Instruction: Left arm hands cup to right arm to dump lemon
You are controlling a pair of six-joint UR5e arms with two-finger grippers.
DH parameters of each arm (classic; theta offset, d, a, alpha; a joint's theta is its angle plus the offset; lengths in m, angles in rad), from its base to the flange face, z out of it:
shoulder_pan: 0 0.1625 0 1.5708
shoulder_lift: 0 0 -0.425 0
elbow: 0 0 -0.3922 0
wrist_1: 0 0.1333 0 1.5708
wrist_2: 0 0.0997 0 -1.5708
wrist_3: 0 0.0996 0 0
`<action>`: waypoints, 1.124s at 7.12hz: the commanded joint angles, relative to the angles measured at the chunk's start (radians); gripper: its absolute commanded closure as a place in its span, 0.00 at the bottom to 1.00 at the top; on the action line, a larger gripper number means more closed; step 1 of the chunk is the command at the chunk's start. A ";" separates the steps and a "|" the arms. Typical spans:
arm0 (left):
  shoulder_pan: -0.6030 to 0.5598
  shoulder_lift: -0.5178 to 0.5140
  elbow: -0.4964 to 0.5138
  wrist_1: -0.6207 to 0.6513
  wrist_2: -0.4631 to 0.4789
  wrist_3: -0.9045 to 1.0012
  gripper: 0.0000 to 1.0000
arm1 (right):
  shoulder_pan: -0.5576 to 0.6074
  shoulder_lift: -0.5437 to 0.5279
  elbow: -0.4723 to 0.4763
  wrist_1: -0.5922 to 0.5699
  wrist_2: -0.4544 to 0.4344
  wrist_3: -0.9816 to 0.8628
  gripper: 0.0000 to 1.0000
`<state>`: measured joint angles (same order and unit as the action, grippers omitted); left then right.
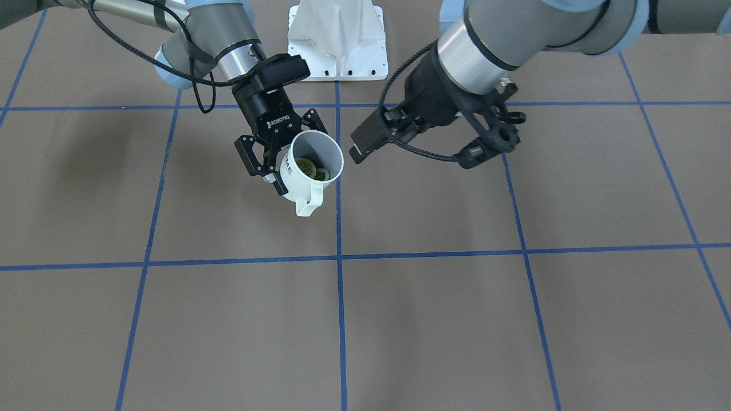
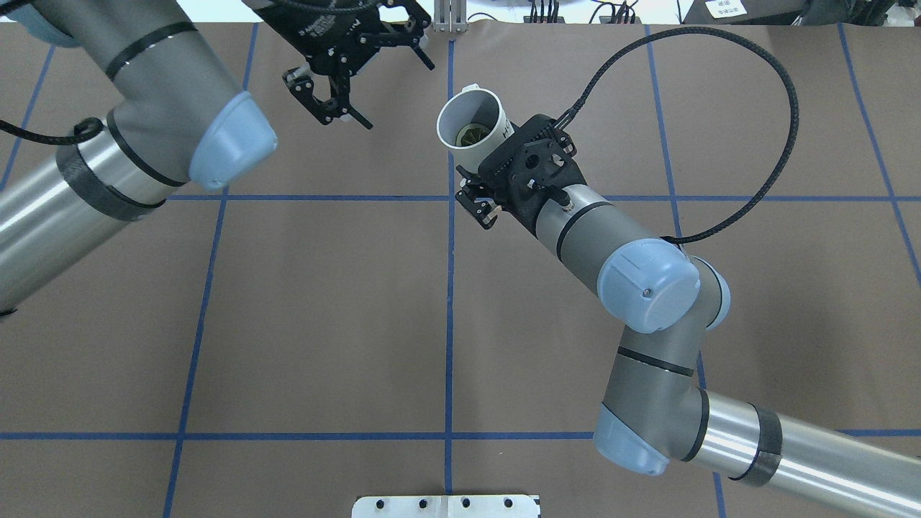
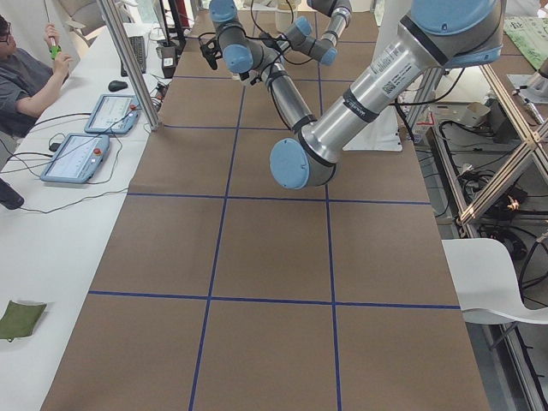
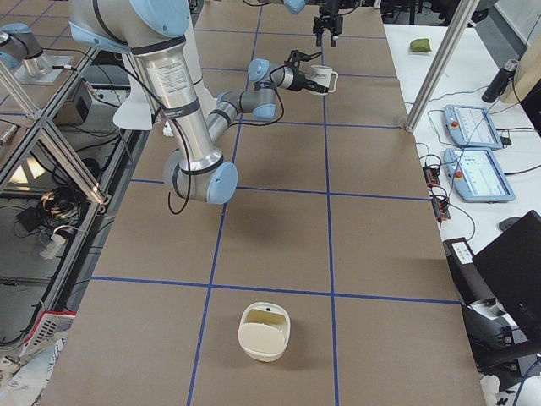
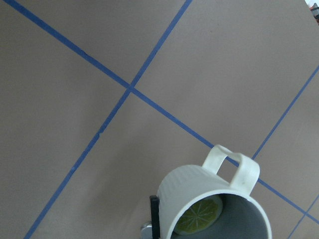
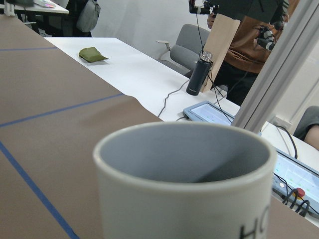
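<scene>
Cup [image 1: 309, 174] tilted, mouth up, held above bench [image 1: 434, 319]; lemon [image 1: 315, 169] slices inside. Right claw [image 1: 287, 158] clamped on cup wall. Left claw [image 2: 378, 90] spread apart, empty, near cup, not touching.

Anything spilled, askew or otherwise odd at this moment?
Nothing stands out. The cup sits tilted in the grip of the right end effector above the table. That fits a hand-over before dumping. The lemon slices lie inside it, and none show on the table. The left end effector is open and apart from the cup.
</scene>
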<state>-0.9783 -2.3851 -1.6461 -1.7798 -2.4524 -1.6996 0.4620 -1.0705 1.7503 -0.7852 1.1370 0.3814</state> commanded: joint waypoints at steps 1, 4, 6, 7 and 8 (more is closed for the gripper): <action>-0.066 0.113 -0.001 0.003 -0.011 0.238 0.00 | 0.045 0.001 0.018 -0.141 0.042 0.141 0.63; -0.120 0.245 -0.026 0.010 0.001 0.552 0.00 | 0.258 -0.026 0.084 -0.285 0.440 0.226 0.67; -0.176 0.352 -0.024 0.019 0.042 0.898 0.00 | 0.377 -0.119 0.161 -0.286 0.622 0.226 0.65; -0.186 0.383 -0.026 0.048 0.103 1.060 0.00 | 0.412 -0.174 0.213 -0.281 0.621 0.223 0.61; -0.186 0.383 -0.037 0.119 0.184 1.189 0.00 | 0.440 -0.266 0.283 -0.275 0.625 0.222 0.61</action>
<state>-1.1571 -2.0193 -1.6743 -1.7237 -2.3508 -0.6829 0.8601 -1.2433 1.9580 -1.0659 1.7453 0.6047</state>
